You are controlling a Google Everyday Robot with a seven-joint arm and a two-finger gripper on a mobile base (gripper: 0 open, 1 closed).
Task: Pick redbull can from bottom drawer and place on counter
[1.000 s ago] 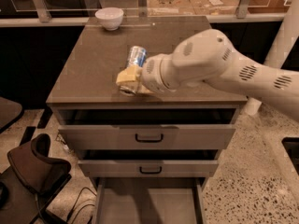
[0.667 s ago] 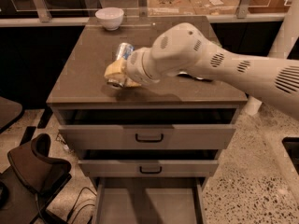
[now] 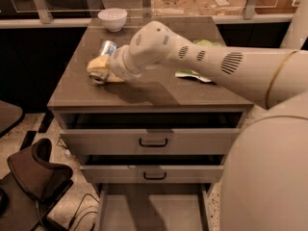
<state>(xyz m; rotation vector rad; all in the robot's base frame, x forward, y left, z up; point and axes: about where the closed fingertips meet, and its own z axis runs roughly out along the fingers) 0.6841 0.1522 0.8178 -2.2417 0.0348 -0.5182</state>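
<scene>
1. The gripper (image 3: 102, 70), clamped on the redbull can (image 3: 107, 48), has been carried leftward over the worktop (image 3: 159, 93) and is now near its left edge.
2. The lower right of the view is now filled by the arm (image 3: 269, 177).
3. The green snack bag (image 3: 193, 74), covered before, is partly exposed.
</scene>
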